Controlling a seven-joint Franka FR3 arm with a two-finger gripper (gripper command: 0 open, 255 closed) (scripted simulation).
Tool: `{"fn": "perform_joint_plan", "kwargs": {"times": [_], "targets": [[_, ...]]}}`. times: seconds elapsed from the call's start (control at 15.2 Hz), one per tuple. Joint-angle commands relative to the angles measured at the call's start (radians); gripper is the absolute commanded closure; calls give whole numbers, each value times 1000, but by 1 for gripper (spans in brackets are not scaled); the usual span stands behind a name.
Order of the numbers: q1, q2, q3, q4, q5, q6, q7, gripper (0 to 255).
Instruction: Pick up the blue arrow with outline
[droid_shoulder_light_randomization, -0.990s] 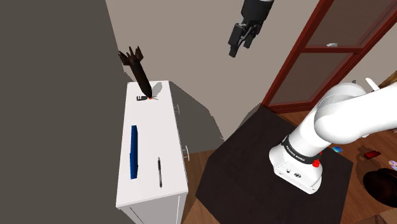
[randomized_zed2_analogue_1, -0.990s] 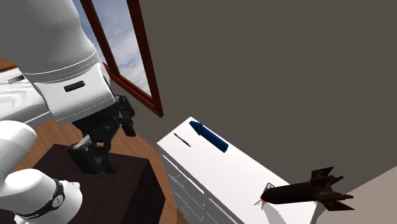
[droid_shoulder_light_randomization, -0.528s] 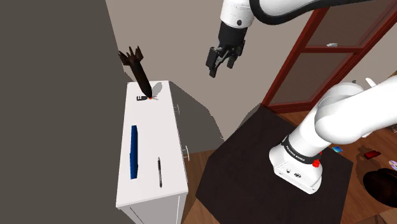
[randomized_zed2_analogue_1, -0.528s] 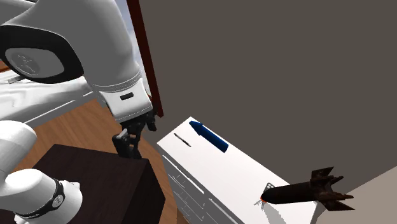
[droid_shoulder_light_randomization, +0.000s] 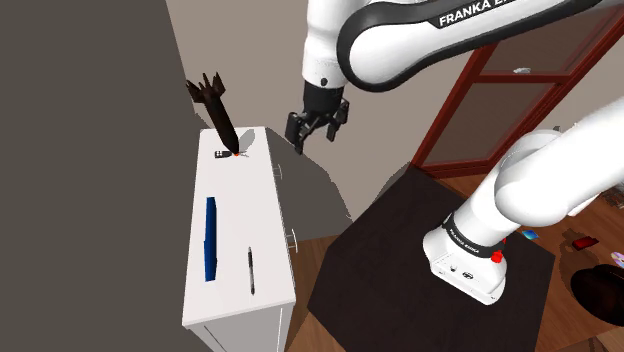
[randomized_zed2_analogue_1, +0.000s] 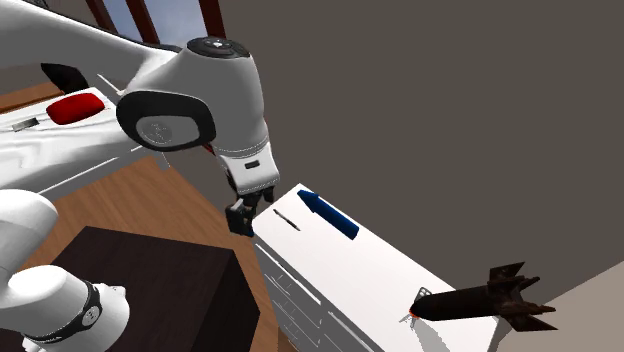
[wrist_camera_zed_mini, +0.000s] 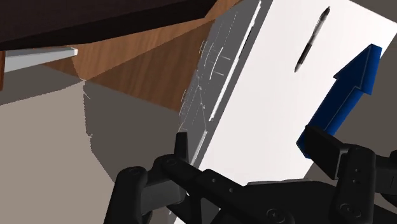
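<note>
Has the gripper (droid_shoulder_light_randomization: 303, 138) (randomized_zed2_analogue_1: 243, 218) (wrist_camera_zed_mini: 251, 149) spread wide and empty, hanging in the air off the drawer side of the white dresser (droid_shoulder_light_randomization: 240, 200) (randomized_zed2_analogue_1: 370, 265) (wrist_camera_zed_mini: 267, 95), well apart from the blue arrow (droid_shoulder_light_randomization: 211, 238) (randomized_zed2_analogue_1: 328, 214) (wrist_camera_zed_mini: 347, 95). Finds that arrow standing on its long edge on the dresser top, along the edge nearest the grey wall (droid_shoulder_light_randomization: 90, 180), with a black pen (droid_shoulder_light_randomization: 251, 270) (randomized_zed2_analogue_1: 286, 220) (wrist_camera_zed_mini: 313, 39) beside its head toward the drawers and a dark toy rocket (droid_shoulder_light_randomization: 218, 115) (randomized_zed2_analogue_1: 480, 297) tilted nose-down at the other end of the top.

Risks clipping the dresser's edge or drawer fronts if brought across too low from this side. Risks sweeping the pen along too, given how near it lies. Could also fail at the grasp itself: thin and on its edge by the look of it, so hard to pinch if taken along its length rather than across. Leaves little room on the wall side for the outer finger, most likely.

Runs lengthwise along the dresser top, parallel to the wall and to the pen. Points head-first away from the rocket, toward the shoulder view's bottom and the second exterior view's upper left. Calls for jaws turned crosswise to that line
</note>
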Motion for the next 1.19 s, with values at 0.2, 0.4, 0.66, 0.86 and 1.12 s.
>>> {"fn": "perform_joint_plan", "kwargs": {"times": [0.2,0.4,0.66,0.86,1.12], "targets": [[-9,196,84,70,-38,104,173,0],[-6,324,117,126,-92,157,286,0],[24,502,127,221,-185,210,439,0],[68,632,109,306,-249,235,542,0],[141,798,68,438,-308,251,650,0]]}}
